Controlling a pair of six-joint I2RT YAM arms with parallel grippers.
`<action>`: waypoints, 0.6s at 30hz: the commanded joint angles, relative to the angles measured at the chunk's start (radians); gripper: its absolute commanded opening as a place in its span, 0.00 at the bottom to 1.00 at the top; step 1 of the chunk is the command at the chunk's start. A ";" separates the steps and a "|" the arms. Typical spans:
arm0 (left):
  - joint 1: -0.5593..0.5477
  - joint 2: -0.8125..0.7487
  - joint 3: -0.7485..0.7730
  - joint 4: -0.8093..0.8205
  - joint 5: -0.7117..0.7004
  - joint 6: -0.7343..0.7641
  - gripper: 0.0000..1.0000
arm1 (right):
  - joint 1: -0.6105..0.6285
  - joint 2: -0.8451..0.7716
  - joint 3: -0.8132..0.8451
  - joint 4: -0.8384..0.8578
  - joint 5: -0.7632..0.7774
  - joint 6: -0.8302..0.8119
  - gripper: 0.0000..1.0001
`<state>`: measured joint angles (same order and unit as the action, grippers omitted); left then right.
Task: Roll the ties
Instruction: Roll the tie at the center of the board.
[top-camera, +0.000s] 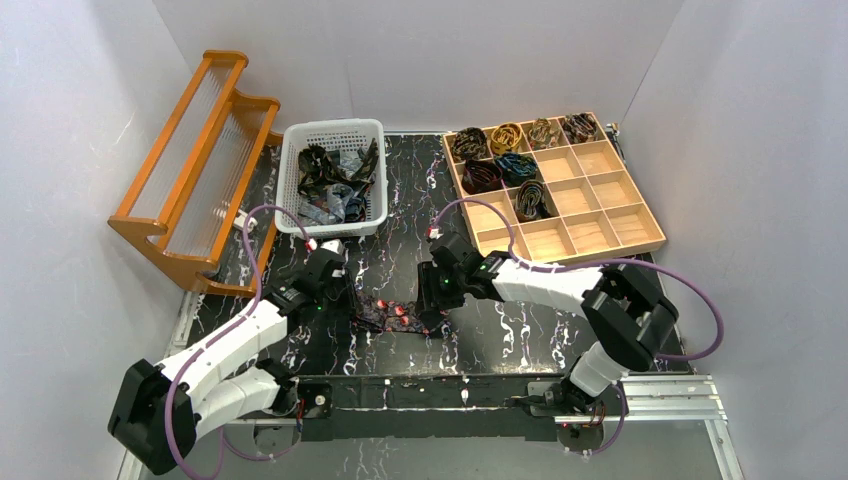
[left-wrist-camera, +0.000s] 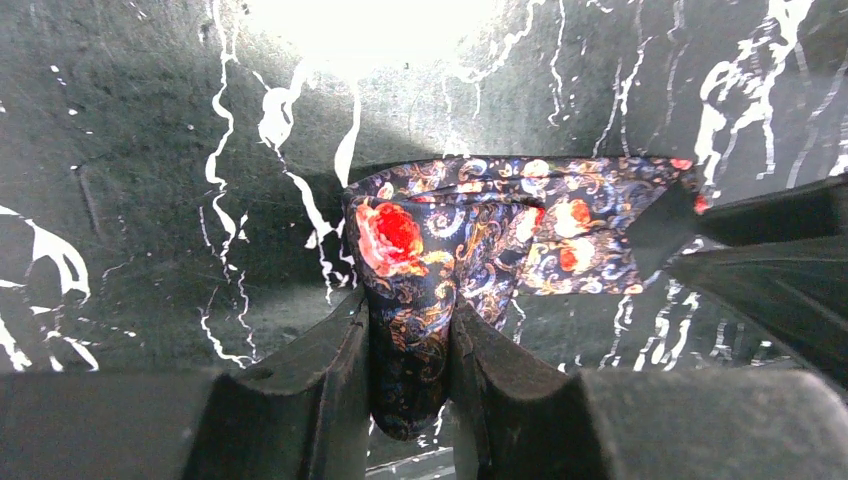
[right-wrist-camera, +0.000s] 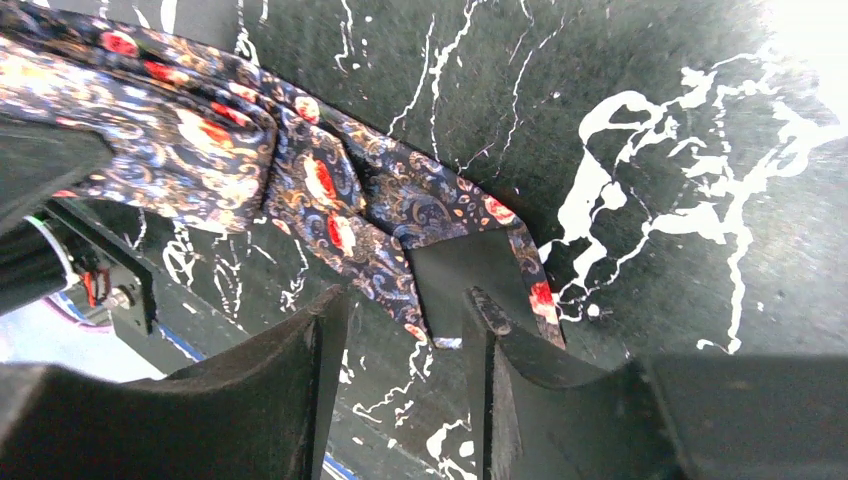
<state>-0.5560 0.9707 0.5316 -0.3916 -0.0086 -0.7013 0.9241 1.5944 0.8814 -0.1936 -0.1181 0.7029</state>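
Note:
A dark navy tie with red-pink flowers lies on the black marbled table between my two grippers. My left gripper is shut on a folded end of it; in the left wrist view the fabric is pinched between the two fingers. My right gripper is open just above the tie's other end; in the right wrist view the tie runs from upper left to its tips near the open gripper. Rolled ties fill several cells of the wooden grid tray. More loose ties lie in the white basket.
An orange wooden rack stands at the far left. The white basket is behind the left gripper, the wooden tray at back right. White walls close in both sides. The arms' bases and a metal rail run along the near edge.

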 joint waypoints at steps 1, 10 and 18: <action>-0.087 0.035 0.081 -0.130 -0.212 0.009 0.00 | -0.012 -0.092 0.052 -0.031 0.076 -0.009 0.55; -0.237 0.090 0.198 -0.248 -0.496 -0.099 0.00 | -0.049 -0.184 0.025 -0.047 0.177 0.001 0.59; -0.348 0.216 0.270 -0.337 -0.664 -0.156 0.00 | -0.088 -0.211 -0.002 -0.056 0.181 0.009 0.60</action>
<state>-0.8562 1.1301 0.7460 -0.6437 -0.5167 -0.8116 0.8490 1.4193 0.8867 -0.2386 0.0345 0.7040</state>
